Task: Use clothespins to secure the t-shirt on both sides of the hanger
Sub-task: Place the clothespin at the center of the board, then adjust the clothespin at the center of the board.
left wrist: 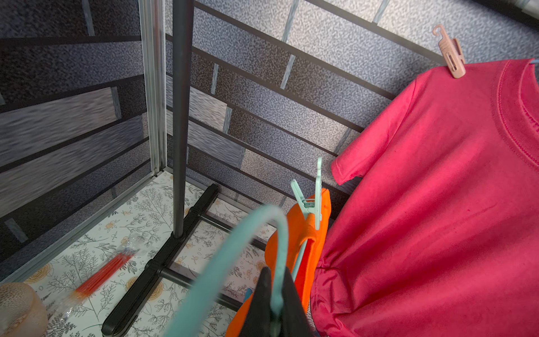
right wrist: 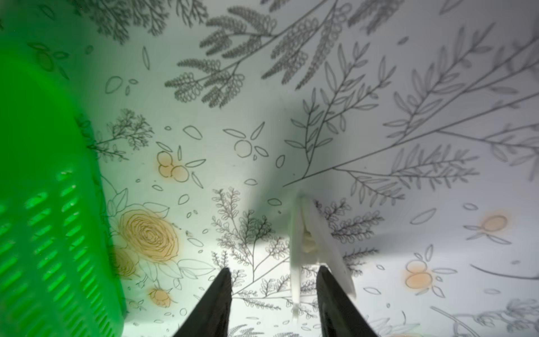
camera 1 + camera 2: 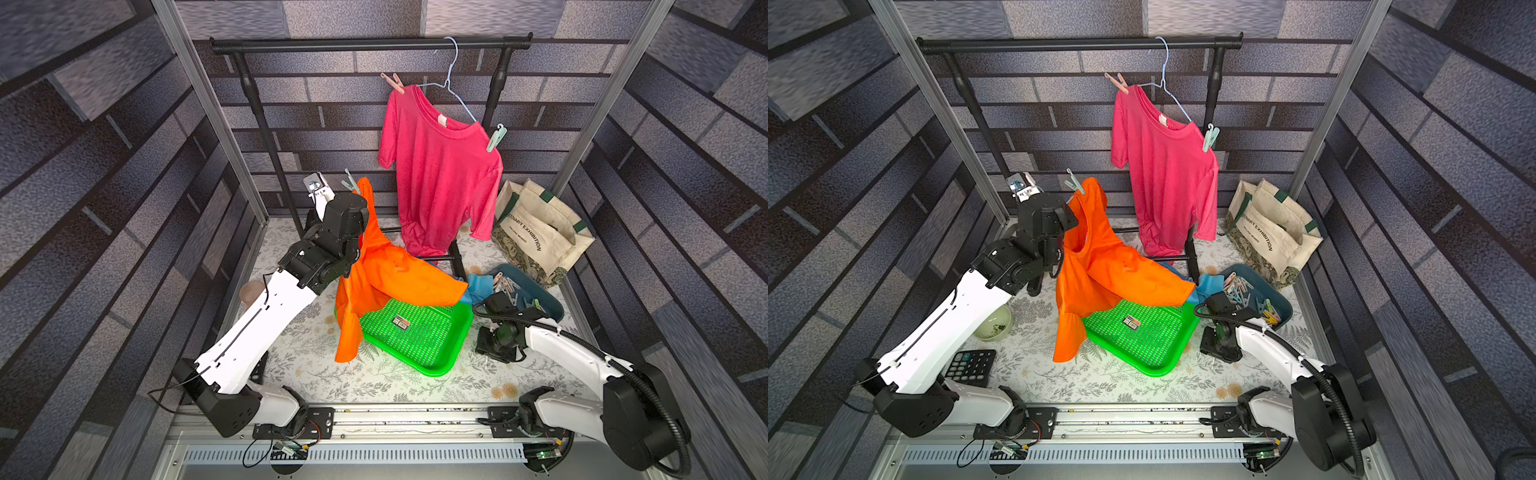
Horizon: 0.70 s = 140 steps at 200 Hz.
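My left gripper is shut on the hook of a teal hanger. An orange t-shirt hangs from it, above the green basket. A mint clothespin clips one shoulder of that shirt, and it shows in both top views. My right gripper is open, low over the tablecloth beside the basket. A whitish clothespin leans against one finger, with one leg between the jaws, unsqueezed. Several more clothespins lie in a blue tray.
A pink t-shirt hangs on the black rack, pegged by a pink clothespin and a mint one. The green basket sits mid-table. A tote bag stands at the back right. A calculator and bowl lie at the left.
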Tool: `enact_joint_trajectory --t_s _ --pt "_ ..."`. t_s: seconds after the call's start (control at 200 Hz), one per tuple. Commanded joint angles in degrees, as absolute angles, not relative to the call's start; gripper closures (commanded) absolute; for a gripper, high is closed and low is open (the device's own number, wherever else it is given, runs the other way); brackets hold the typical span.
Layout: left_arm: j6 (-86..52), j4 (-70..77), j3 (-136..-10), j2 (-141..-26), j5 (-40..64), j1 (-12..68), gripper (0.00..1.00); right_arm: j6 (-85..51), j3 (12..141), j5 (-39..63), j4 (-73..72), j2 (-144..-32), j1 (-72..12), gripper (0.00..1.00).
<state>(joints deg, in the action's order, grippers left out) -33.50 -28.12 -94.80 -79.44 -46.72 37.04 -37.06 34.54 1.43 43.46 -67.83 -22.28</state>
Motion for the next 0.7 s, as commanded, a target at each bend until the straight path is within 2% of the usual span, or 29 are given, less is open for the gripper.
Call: enact_joint_trajectory --t_s 0.0,0.03,0.105,0.16,0.306,0.506,0.696 --pt "-34.2 -28.4 -94.6 -78.0 -47.5 36.8 0.96 -36.8 36.2 -4.0 47.3 -65.2 -22.5 0.54" --pt "-34.3 -28.3 -94.5 -78.0 -47.5 36.8 0.96 -36.6 36.7 -5.2 48.3 -64.8 -22.4 0.60" --pt "-34.3 -28.4 -94.4 -78.0 -47.4 36.7 0.96 -36.8 37.3 -8.9 50.5 -64.7 -22.1 0.87" --pt "-34.3 -28.6 -94.4 -77.8 -47.4 36.7 0.96 -37.0 37.0 -10.1 50.7 -65.0 -21.1 1.00" --pt "-34.2 -28.5 -93.9 -77.1 -47.2 36.4 0.96 -37.4 33.5 -7.3 46.3 -66.9 -16.9 1.00" --pt "-34.3 -28.3 -93.3 -76.5 -46.8 35.9 0.95 -39.4 29.7 -3.3 42.2 -70.3 -17.1 1.00" --pt "-34.7 -28.0 -93.2 -76.7 -46.5 35.6 0.95 -42.1 28.4 4.8 40.1 -66.0 -18.7 1.00"
